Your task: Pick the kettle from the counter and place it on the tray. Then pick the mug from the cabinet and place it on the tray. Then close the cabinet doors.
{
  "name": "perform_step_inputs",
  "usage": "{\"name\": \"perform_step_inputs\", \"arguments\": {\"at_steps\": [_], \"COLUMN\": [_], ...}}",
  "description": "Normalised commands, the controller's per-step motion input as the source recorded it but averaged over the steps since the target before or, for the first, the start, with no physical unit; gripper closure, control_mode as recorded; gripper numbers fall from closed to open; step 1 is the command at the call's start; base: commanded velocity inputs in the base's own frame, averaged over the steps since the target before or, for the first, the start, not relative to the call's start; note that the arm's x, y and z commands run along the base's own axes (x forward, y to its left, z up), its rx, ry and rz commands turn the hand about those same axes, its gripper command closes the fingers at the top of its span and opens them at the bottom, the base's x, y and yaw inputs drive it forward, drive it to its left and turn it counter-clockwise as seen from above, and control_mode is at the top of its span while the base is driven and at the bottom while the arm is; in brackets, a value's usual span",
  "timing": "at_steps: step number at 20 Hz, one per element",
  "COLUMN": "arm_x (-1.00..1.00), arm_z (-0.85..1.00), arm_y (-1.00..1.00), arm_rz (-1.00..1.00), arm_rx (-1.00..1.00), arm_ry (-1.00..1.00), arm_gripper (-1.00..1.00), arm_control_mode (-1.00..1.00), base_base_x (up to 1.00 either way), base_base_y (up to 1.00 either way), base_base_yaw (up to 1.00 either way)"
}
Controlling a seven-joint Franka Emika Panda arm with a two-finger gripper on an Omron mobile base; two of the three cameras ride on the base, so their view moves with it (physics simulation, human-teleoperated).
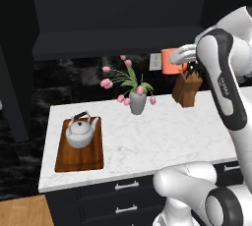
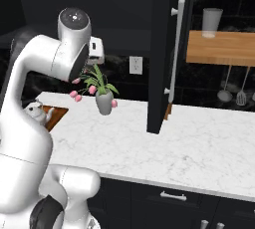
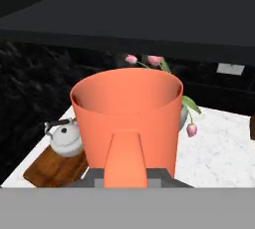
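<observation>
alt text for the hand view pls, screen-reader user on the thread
An orange mug fills the centre, close up, its handle facing the camera and its open top empty. Behind it to the left, a silver kettle sits on a wooden tray on the white marble counter; pink tulips peek out behind the mug.

kettle (image 1: 80, 132) on tray (image 1: 79, 157), at counter's (image 1: 162, 136) left end | vase (image 1: 138, 102) behind centre | knife block (image 1: 187, 90) right | mug (image 1: 172, 61) aloft in front of vase
</observation>
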Motion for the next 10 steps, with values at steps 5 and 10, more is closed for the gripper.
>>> {"name": "perform_step_inputs", "arguments": {"at_steps": [5, 10], "arm_x": [-0.95, -0.78], "arm_z": [-0.36, -0.76], "arm_y": [0.44, 0.61], "arm_rz": [0.46, 0.50], "arm_rx": [0.03, 0.15], "arm_ry": [0.15, -0.09], "arm_gripper": [1.00, 1.00], "arm_control_mode": [-1.00, -1.00], "base_base_x": [0.00, 0.00], "base_base_y": [0.00, 0.00], "base_base_yaw": [0.00, 0.00]}}
